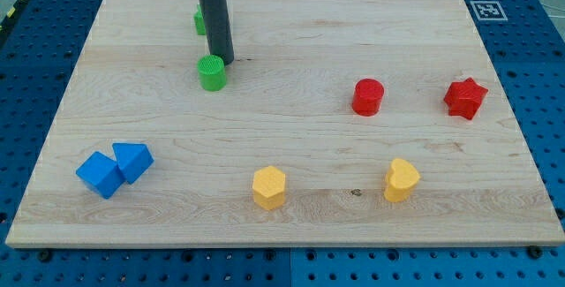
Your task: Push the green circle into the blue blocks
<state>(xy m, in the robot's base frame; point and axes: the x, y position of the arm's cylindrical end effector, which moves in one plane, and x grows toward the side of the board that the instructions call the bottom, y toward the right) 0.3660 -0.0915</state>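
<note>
The green circle [212, 72] stands on the wooden board at the upper left. My tip [224, 61] is touching its upper right side, the dark rod rising straight up from there. Two blue blocks sit together at the lower left: a blue cube-like block [99, 174] and a blue wedge-like block [132, 160] touching it on the right. They lie well below and to the left of the green circle.
A second green block [200, 22] is partly hidden behind the rod. A red cylinder [368, 96] and a red star [465, 98] sit at the right. A yellow hexagon [269, 187] and a yellow heart-like block [402, 180] sit near the bottom edge.
</note>
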